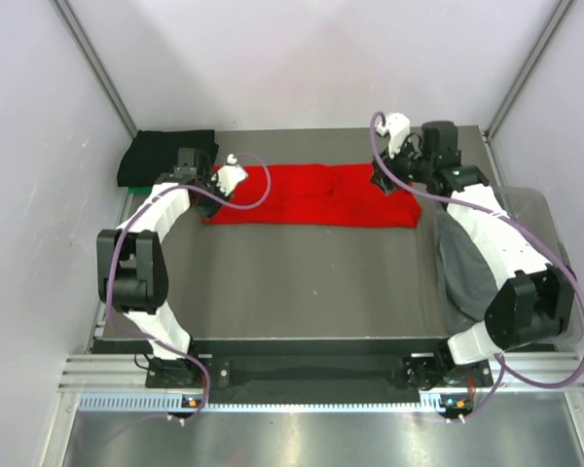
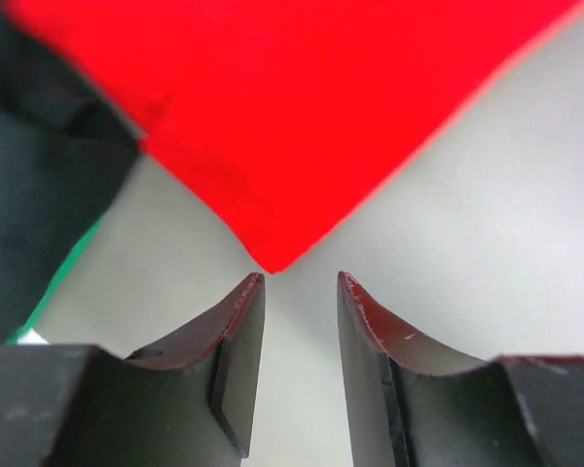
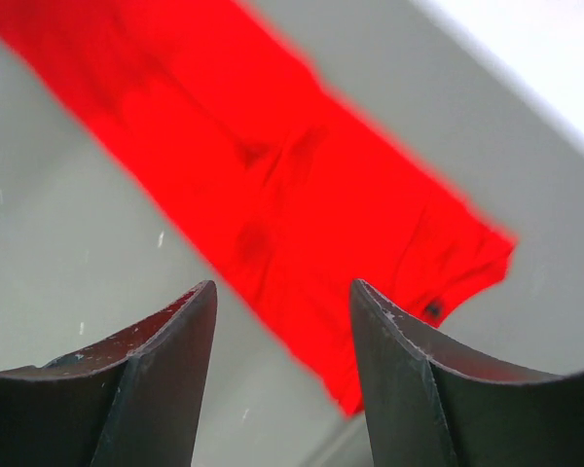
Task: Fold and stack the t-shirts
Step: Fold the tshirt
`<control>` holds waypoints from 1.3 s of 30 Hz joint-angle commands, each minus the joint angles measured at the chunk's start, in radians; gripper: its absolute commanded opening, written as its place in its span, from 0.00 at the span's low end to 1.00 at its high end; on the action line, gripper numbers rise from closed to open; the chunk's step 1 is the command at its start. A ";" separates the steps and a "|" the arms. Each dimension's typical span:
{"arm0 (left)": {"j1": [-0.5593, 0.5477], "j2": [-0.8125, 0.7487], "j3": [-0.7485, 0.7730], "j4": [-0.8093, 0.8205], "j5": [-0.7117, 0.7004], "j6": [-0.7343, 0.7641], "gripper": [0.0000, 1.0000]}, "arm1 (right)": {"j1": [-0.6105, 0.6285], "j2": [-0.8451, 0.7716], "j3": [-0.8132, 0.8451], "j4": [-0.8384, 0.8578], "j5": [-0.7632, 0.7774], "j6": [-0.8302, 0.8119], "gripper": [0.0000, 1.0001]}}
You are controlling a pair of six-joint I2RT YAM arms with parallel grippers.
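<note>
A large bright red t-shirt (image 1: 316, 195) lies folded into a long strip across the far middle of the table. My left gripper (image 1: 212, 195) is at its left end. In the left wrist view the gripper (image 2: 300, 277) is open and empty, with a corner of the red t-shirt (image 2: 273, 146) just beyond the fingertips. My right gripper (image 1: 387, 182) is over the strip's right end. In the right wrist view it (image 3: 282, 287) is open and empty above the red cloth (image 3: 302, 195). A black t-shirt (image 1: 165, 156) lies at the far left corner. A grey t-shirt (image 1: 465, 263) lies at the right.
A clear plastic bin (image 1: 550, 209) stands at the table's right edge with the grey cloth in it. In the left wrist view, black cloth (image 2: 39, 195) with a green sliver (image 2: 70, 272) under it lies left of the red corner. White walls enclose the table.
</note>
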 commanded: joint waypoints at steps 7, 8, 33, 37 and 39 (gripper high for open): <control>-0.002 0.168 0.103 -0.132 0.000 0.286 0.43 | 0.006 -0.125 -0.187 -0.007 0.002 -0.034 0.60; -0.002 0.182 0.111 -0.134 -0.002 0.286 0.43 | 0.004 -0.119 -0.182 -0.020 0.002 -0.034 0.60; -0.074 0.014 -0.022 -0.287 -0.088 0.258 0.00 | -0.045 0.042 -0.097 0.023 0.206 0.030 0.63; -0.112 -0.149 -0.185 -0.358 -0.097 0.226 0.00 | -0.068 0.255 0.050 -0.062 0.234 0.060 0.61; -0.133 -0.244 -0.231 -0.417 -0.099 0.217 0.00 | -0.071 0.324 0.142 -0.095 0.249 0.060 0.60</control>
